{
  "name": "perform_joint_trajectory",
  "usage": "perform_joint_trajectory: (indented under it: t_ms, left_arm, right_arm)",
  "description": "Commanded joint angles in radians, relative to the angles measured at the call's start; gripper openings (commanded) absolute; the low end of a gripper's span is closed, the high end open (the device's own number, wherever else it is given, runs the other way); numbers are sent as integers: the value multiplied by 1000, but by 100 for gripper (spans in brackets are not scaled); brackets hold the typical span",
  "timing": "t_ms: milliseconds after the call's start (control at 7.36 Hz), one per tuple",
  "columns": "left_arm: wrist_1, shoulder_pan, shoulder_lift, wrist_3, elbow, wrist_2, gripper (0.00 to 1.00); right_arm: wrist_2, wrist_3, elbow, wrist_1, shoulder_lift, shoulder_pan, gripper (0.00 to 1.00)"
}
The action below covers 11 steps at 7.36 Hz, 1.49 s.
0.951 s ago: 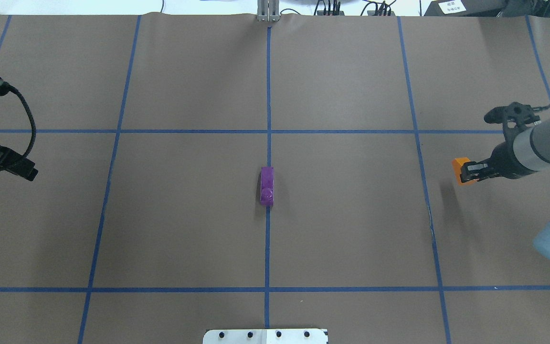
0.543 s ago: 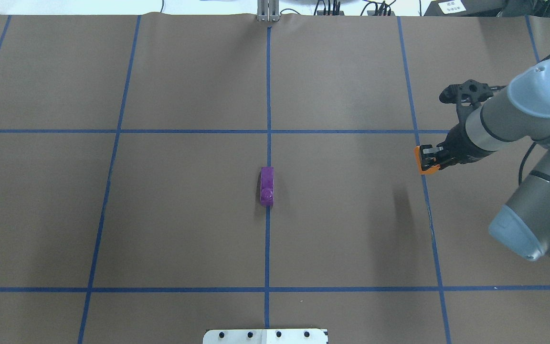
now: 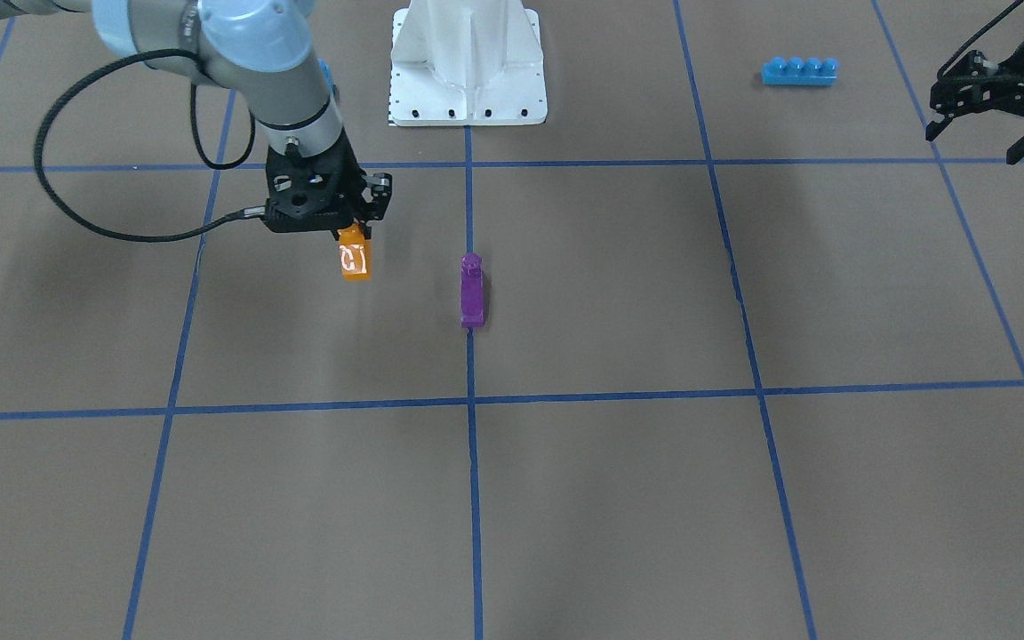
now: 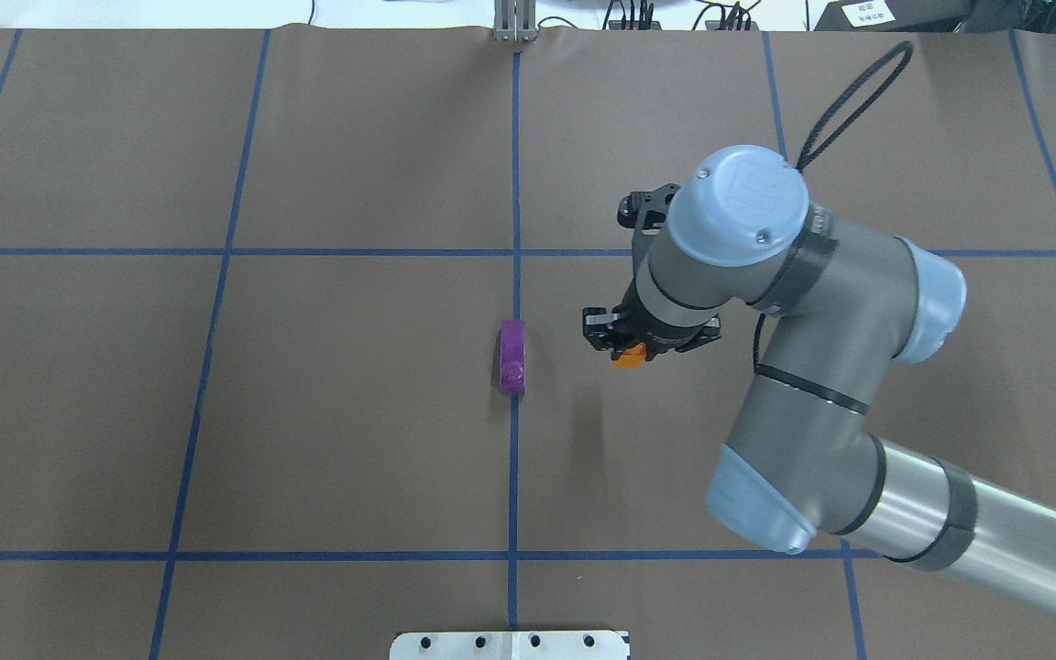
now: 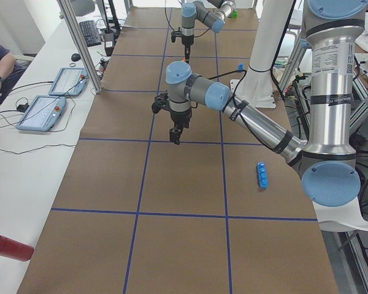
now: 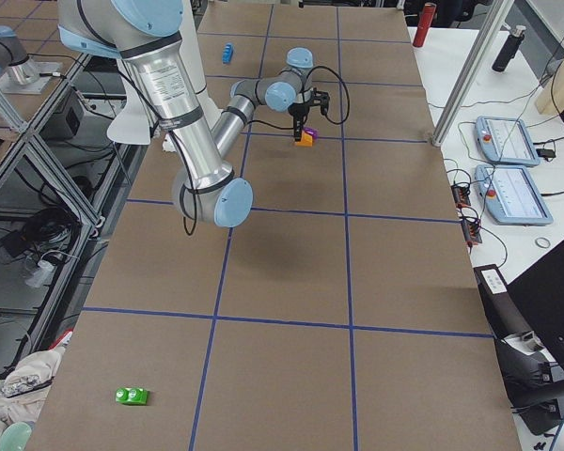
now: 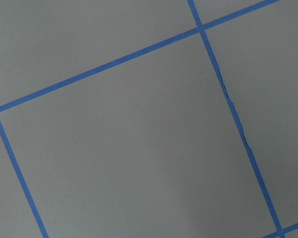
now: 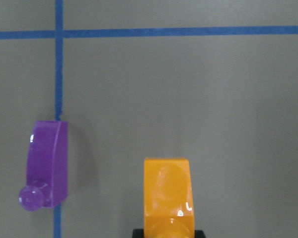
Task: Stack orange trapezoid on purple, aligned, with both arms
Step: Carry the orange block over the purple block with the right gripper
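Observation:
The purple brick (image 4: 512, 357) lies on the table's centre line with its stud towards the robot; it also shows in the front view (image 3: 471, 292) and the right wrist view (image 8: 47, 163). My right gripper (image 4: 627, 344) is shut on the orange trapezoid (image 4: 629, 357) and holds it above the table, a short way to the right of the purple brick and apart from it. The orange trapezoid also shows in the front view (image 3: 354, 259) and the right wrist view (image 8: 168, 196). My left gripper (image 3: 983, 142) is open and empty, far off at the table's left side.
A long blue four-stud brick (image 3: 799, 71) lies near the left gripper. The white pedestal (image 3: 468, 62) stands at the robot's side of the table. A small green brick (image 6: 132, 396) lies at the right end. Blue tape lines grid the brown table.
My right arm has swung left across the table with the orange trapezoid, from the right edge to just beside the purple brick. My left gripper has left the overhead view.

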Motion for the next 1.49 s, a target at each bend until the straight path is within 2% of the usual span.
perform_joint_trajectory:
  t_ms: [0, 272, 543, 1086, 1358]
  left_arm:
    - [0, -2, 5, -2, 0, -2, 100]
    - [0, -2, 6, -2, 3, -2, 100]
    - [2, -2, 6, -2, 3, -2, 100]
    - [2, -2, 6, -2, 9, -2, 100]
    - [2, 0, 6, -2, 11, -2, 100]
  right_arm:
    - [-116, 128, -56, -10, 109, -75, 0]
    - [-249, 150, -58, -6, 121, -137, 0]
    - [-311, 168, -63, -6, 126, -172, 0]
    - [-314, 170, -162, -3, 207, -174, 0]
    - [-320, 169, -164, -3, 206, -172, 0]
